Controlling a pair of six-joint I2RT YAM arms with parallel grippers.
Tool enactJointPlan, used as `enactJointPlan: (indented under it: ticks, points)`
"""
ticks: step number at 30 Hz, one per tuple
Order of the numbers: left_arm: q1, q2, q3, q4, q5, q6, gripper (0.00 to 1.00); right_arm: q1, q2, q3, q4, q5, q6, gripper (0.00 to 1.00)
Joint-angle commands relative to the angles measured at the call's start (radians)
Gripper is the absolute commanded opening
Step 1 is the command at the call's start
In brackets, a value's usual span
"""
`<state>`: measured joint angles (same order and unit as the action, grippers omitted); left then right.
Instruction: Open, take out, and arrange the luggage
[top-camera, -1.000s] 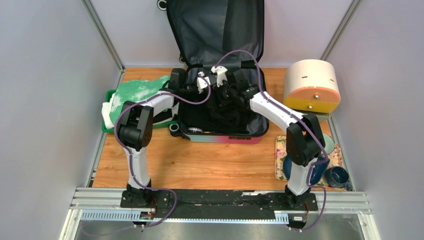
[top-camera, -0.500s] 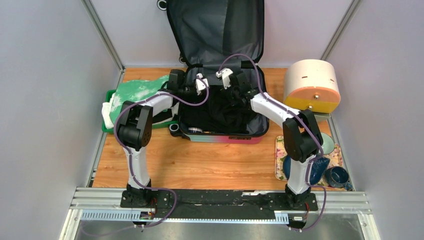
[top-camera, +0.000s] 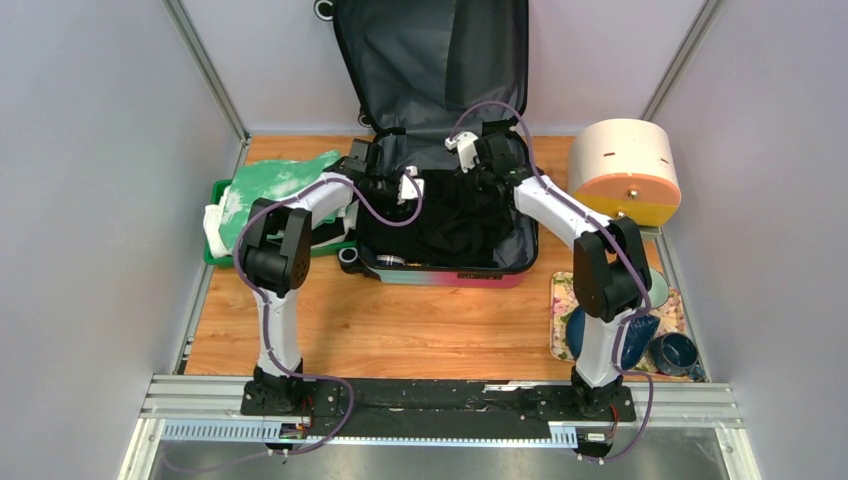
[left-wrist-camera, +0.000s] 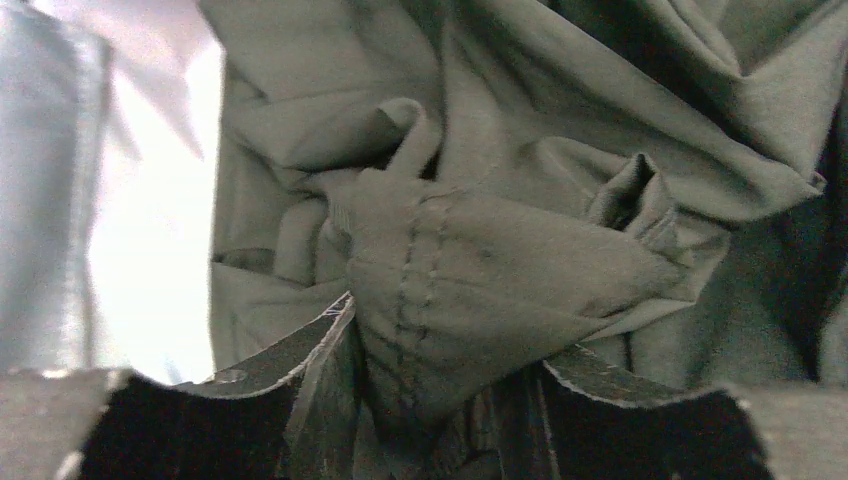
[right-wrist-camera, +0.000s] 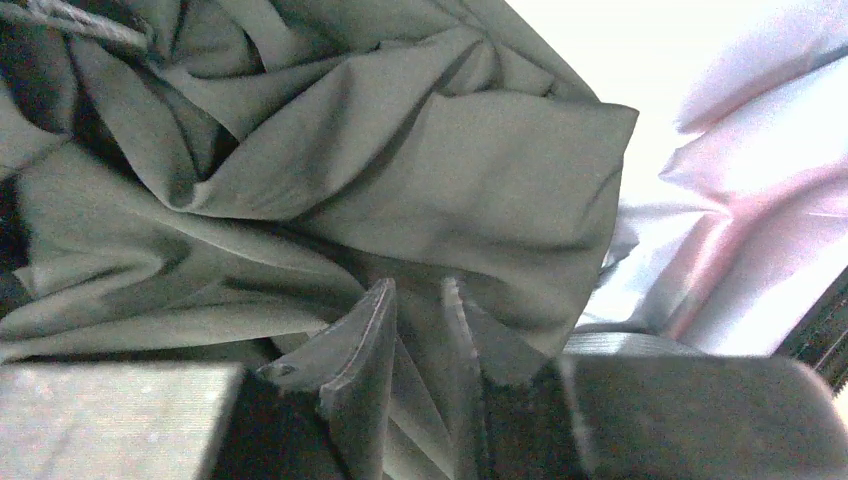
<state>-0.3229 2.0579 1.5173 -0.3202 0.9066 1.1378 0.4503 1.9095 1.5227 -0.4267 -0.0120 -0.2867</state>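
The luggage has been opened, but the dark clothes are not out yet, so the taking out and the arranging are left to do. The left gripper is half spread with a fold of the clothes bunched in it. Whether that fold is squeezed cannot be told. Nothing is held in the right gripper, which is pressed nearly together. The luggage is laid at the middle of the desk's far edge, lid up.
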Motion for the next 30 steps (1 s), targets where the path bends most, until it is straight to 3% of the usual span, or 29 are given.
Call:
enactJointPlan:
  ticks: [1, 3, 6, 12, 15, 16, 18, 19, 22, 25, 29, 30]
  points:
    - [-0.028, 0.051, 0.064, -0.204, 0.000, 0.192, 0.55, -0.033, -0.055, 0.062, -0.055, -0.062, 0.003, 0.30]
    - [-0.031, 0.071, 0.113, -0.295, -0.015, 0.224, 0.57, -0.047, -0.061, 0.065, -0.075, -0.071, 0.004, 0.36]
    - [-0.031, 0.108, 0.162, -0.368, -0.035, 0.257, 0.69, -0.061, -0.070, 0.063, -0.096, -0.083, 0.001, 0.46]
    - [-0.042, 0.151, 0.159, -0.254, -0.139, 0.188, 0.70, -0.073, -0.079, 0.057, -0.136, -0.059, -0.015, 0.58]
    - [-0.053, 0.176, 0.162, -0.194, -0.195, 0.160, 0.56, -0.088, -0.070, 0.073, -0.205, -0.054, -0.051, 0.70]
    - [-0.054, 0.177, 0.161, -0.172, -0.196, 0.116, 0.41, -0.094, -0.066, 0.074, -0.224, -0.045, -0.061, 0.70]
    - [-0.053, 0.165, 0.159, -0.109, -0.177, 0.059, 0.27, -0.101, -0.049, 0.082, -0.283, -0.031, -0.092, 0.71]
    - [-0.053, 0.154, 0.155, -0.100, -0.158, 0.034, 0.15, -0.105, -0.046, 0.082, -0.302, -0.040, -0.104, 0.71]
    - [-0.053, 0.087, 0.094, -0.013, -0.085, -0.021, 0.00, -0.116, -0.040, 0.071, -0.368, -0.104, -0.170, 0.69]
    - [-0.053, 0.028, 0.076, 0.041, -0.051, -0.090, 0.00, -0.116, -0.009, 0.079, -0.421, -0.112, -0.196, 0.62]
    - [-0.048, 0.001, 0.113, 0.078, -0.060, -0.154, 0.00, -0.134, 0.025, 0.122, -0.477, -0.132, -0.193, 0.34]
    - [-0.047, -0.007, 0.118, 0.090, -0.069, -0.165, 0.00, -0.140, 0.028, 0.134, -0.487, -0.141, -0.192, 0.33]
